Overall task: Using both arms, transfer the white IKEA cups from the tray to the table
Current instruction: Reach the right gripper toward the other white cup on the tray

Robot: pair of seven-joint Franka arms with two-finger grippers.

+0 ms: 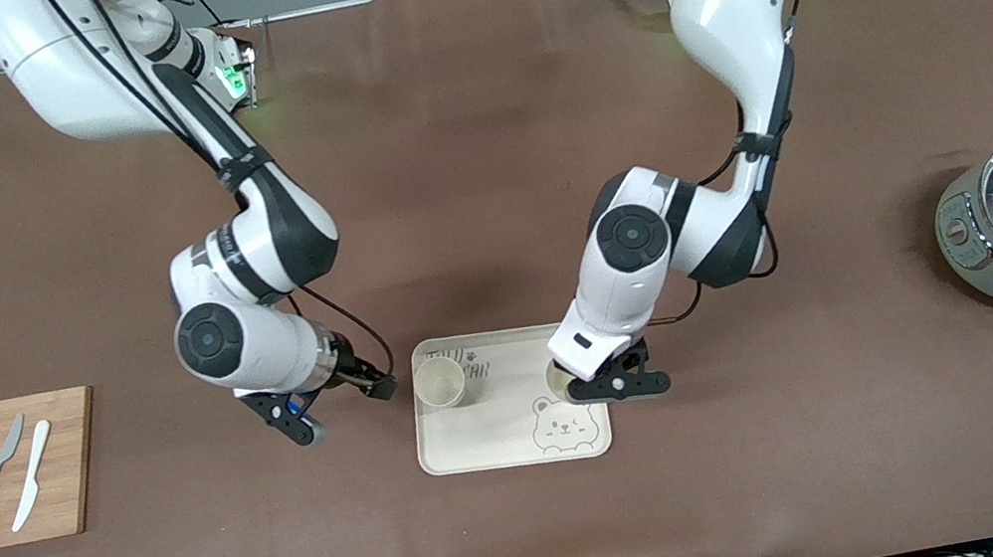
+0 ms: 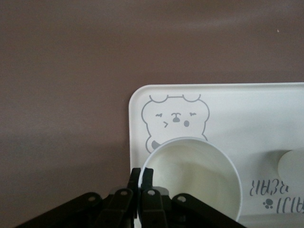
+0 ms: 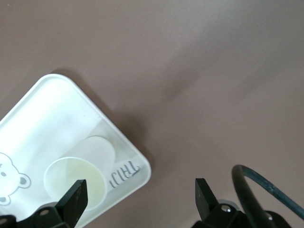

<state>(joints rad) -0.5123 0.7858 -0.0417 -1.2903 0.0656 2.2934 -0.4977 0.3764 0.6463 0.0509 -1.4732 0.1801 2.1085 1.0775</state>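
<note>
One small cream-white tapered tumbler (image 2: pixel 192 173) is held upright above the cream-white bear-print plastic tray (image 1: pixel 503 439), at the left arm's end; the left gripper (image 2: pixel 141 190) is pinching its thin rim, fingers clenched on the wall. The second smooth tumbler (image 1: pixel 441 384) is sitting at the tray's other end, beside the right gripper (image 1: pixel 331 402), which is hanging spread wide over the matte brown table (image 1: pixel 539 533) just off the tray edge

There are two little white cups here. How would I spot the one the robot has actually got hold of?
Find the cream tray with the bear face, mid-table. Of the two white cups there, take the cup lifted above the end toward the left arm, beside the bear. The left claw pinches its rim; the other cup stands free.
</note>
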